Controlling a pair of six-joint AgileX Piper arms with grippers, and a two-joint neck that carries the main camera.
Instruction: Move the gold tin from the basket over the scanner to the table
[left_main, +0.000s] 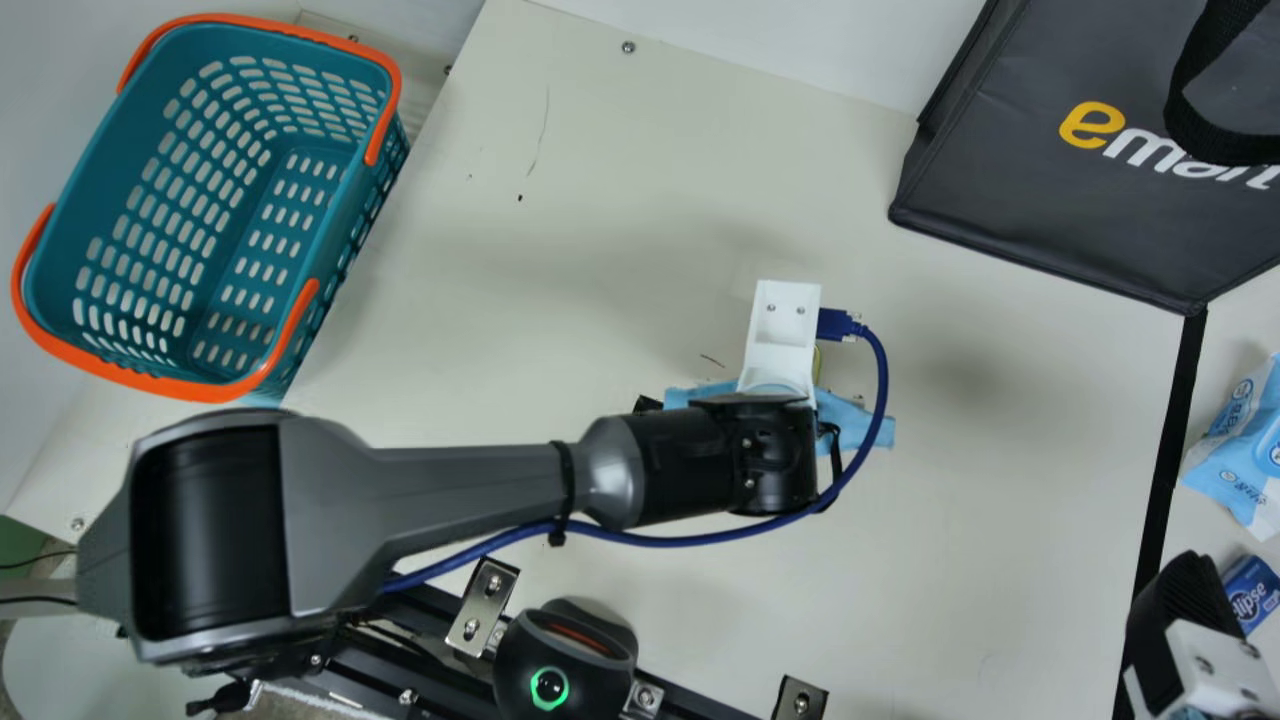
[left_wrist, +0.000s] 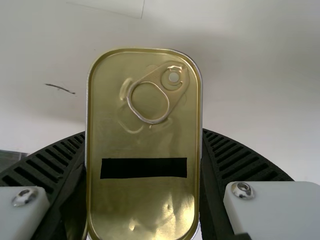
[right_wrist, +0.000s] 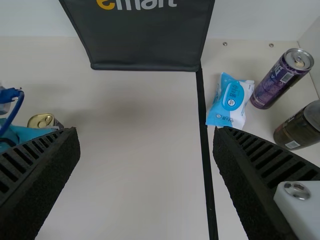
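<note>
My left gripper (left_main: 775, 450) is over the middle of the table (left_main: 960, 520), with a sliver of the gold tin (left_main: 817, 366) beside its white camera mount. In the left wrist view the gripper (left_wrist: 144, 145) is shut on the gold tin (left_wrist: 142, 142), whose ring-pull face with a black strip is toward the camera. Whether the tin touches the table cannot be told. The scanner (left_main: 565, 665) glows green at the near edge. My right gripper (left_main: 1180, 610) is at the lower right; in its wrist view the gripper (right_wrist: 146, 135) stands open, with the tin (right_wrist: 41, 121) farther off.
The teal basket (left_main: 330, 235) with orange handles stands at the far left. A dark bag (left_main: 1010, 200) is at the far right. Beyond the black strip are a blue-white packet (right_wrist: 231, 102), a purple can (right_wrist: 280, 80) and a dark jar (right_wrist: 300, 127). A blue cable loops beside my left wrist.
</note>
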